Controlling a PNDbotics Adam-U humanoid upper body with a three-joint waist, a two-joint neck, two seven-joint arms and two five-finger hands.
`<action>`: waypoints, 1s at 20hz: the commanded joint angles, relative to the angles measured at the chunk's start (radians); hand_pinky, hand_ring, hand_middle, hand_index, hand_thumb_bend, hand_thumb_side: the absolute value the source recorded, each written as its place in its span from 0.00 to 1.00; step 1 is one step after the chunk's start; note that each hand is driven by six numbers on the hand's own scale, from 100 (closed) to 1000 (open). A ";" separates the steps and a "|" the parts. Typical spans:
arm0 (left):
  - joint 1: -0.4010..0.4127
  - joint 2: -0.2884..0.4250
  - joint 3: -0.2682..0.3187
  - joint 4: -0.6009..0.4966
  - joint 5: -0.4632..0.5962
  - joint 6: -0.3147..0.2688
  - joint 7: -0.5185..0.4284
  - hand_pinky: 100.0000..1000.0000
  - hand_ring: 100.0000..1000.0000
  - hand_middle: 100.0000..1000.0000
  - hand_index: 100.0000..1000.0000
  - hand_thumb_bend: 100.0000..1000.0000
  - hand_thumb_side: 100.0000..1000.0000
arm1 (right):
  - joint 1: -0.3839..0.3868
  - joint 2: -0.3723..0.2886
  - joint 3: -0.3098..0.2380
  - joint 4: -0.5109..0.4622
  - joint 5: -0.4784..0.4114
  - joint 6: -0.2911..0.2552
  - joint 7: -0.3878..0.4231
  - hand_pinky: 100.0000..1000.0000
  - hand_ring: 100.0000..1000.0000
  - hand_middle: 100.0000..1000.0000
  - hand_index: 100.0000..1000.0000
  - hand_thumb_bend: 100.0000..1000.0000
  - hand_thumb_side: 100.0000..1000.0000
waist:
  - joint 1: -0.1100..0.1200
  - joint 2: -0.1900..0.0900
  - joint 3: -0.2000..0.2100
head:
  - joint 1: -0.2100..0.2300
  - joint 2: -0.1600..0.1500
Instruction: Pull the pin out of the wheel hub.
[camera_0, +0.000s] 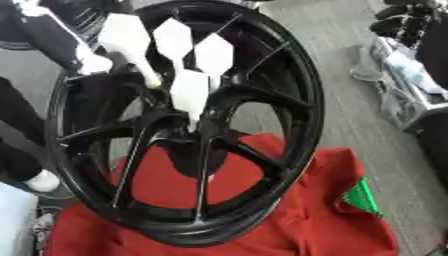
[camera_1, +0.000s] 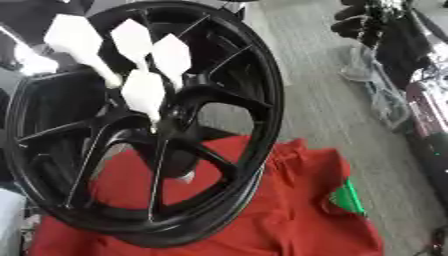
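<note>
Glossy black wheel hub (camera_0: 262, 100), red cloth (camera_0: 297, 220)

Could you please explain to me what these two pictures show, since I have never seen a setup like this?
Both come from the two eyes of one camera in a humanoid robot's head, looking down, so they nearly match. A black wheel stands tilted on a red cloth. Four flat white pieces cluster at its hub; which is the pin I cannot tell. The dark shape at upper right is other gear, away from the wheel. The robot's left hand shows at upper left.
</note>
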 joint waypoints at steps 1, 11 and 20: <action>0.019 0.087 0.092 -0.058 0.040 0.015 0.051 0.79 0.67 0.50 0.28 0.00 0.08 | -0.009 -0.031 -0.017 -0.010 -0.005 -0.008 -0.003 0.83 0.66 0.59 0.72 0.00 0.78 | -0.007 -0.019 0.004 | -0.005 -0.002; 0.402 0.284 0.369 -0.073 0.136 0.069 0.295 0.78 0.66 0.48 0.28 0.00 0.15 | -0.007 -0.039 -0.039 -0.016 -0.027 -0.022 -0.021 0.83 0.66 0.59 0.72 0.00 0.76 | -0.017 -0.016 0.017 | -0.014 -0.002; 0.637 0.298 0.489 -0.010 0.105 0.069 0.415 0.81 0.70 0.56 0.45 0.00 0.10 | 0.003 -0.046 -0.059 -0.018 -0.046 -0.036 -0.042 0.83 0.66 0.59 0.72 0.00 0.75 | -0.029 -0.020 0.032 | -0.008 -0.002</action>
